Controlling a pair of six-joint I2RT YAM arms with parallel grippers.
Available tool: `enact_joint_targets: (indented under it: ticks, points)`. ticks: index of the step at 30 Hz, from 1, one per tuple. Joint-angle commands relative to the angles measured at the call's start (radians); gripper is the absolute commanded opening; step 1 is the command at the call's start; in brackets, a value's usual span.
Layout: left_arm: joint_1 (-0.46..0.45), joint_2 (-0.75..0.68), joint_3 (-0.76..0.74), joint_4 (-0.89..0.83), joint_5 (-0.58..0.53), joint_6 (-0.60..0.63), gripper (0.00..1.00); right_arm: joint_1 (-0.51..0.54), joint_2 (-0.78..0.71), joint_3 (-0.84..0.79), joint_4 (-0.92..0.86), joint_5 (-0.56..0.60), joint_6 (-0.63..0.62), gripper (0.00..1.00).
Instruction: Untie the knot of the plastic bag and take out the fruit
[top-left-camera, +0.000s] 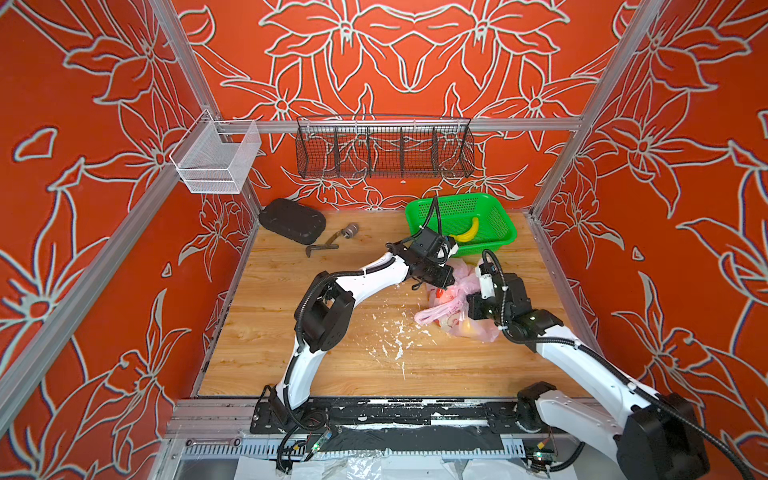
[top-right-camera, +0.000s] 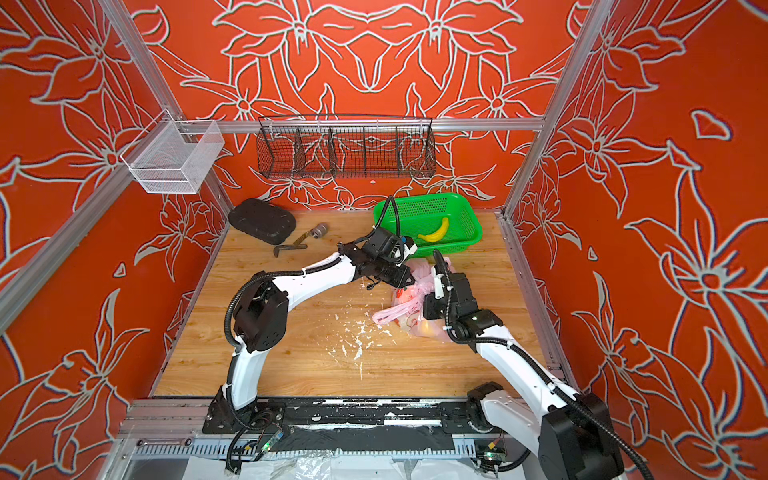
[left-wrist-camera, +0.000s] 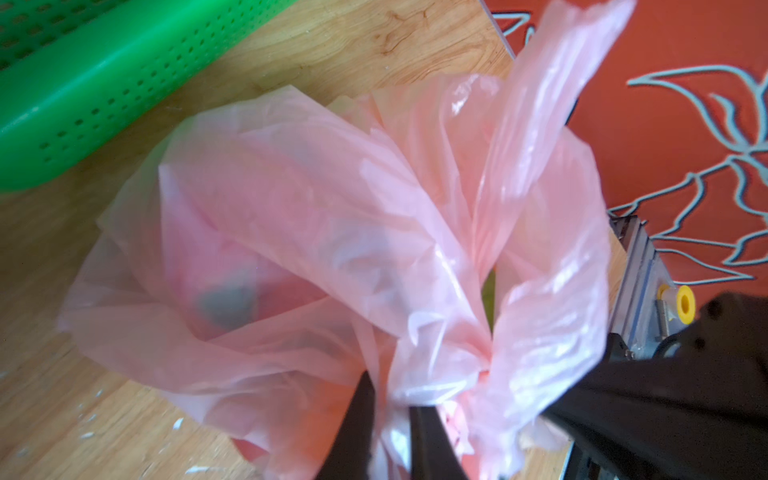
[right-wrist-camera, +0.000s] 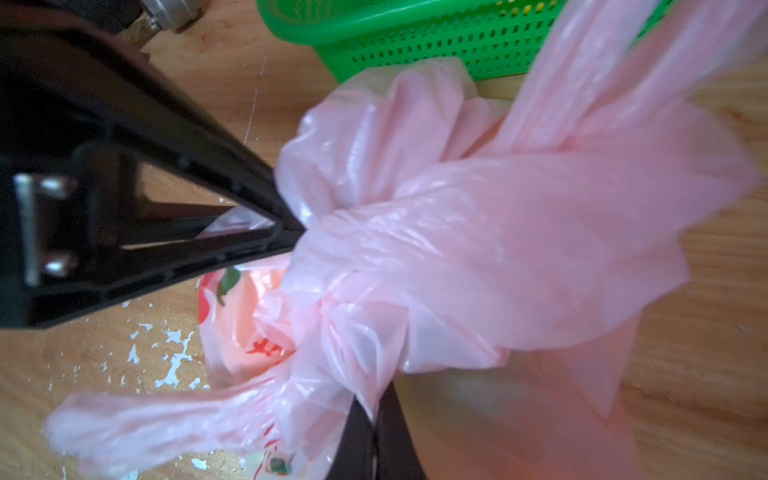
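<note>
On the wooden table (top-left-camera: 291, 353) the plastic bag (top-left-camera: 461, 286) lies bunched, the left gripper (left-wrist-camera: 390, 397) pinched shut on its film, the right gripper (right-wrist-camera: 374, 401) clamped tight on more, the knot (right-wrist-camera: 328, 299) between their fingertips, the fruit (left-wrist-camera: 232, 299) dim beneath.

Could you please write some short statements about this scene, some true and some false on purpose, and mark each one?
1. The banana lies in the green basket. True.
2. The plastic bag lies inside that basket. False: it lies on the table, in front of the basket.
3. The left gripper and the right gripper are both shut on the bag's plastic. True.
4. The knot is undone. False: it is tied, and the fruit shows only through the plastic.
5. The black wire basket stands on the table. False: it hangs from the rail on the back wall.
</note>
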Motion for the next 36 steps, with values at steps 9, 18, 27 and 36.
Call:
enact_joint_targets:
  ticks: [9,18,27,36]
  points:
    - [0.064,-0.198,-0.17,-0.024,-0.108,-0.022,0.1,-0.096,-0.1,-0.081,-0.056,0.026,0.089,0.0]
    - [0.065,-0.235,-0.19,0.03,-0.001,-0.061,0.33,-0.094,-0.167,0.023,-0.134,-0.166,0.042,0.47]
    - [0.027,-0.126,0.003,-0.067,-0.048,-0.008,0.49,-0.086,-0.136,0.182,-0.239,-0.214,0.113,0.61]
    - [-0.007,0.01,0.169,-0.205,-0.157,0.061,0.68,-0.048,-0.011,0.22,-0.214,-0.194,0.141,0.73]
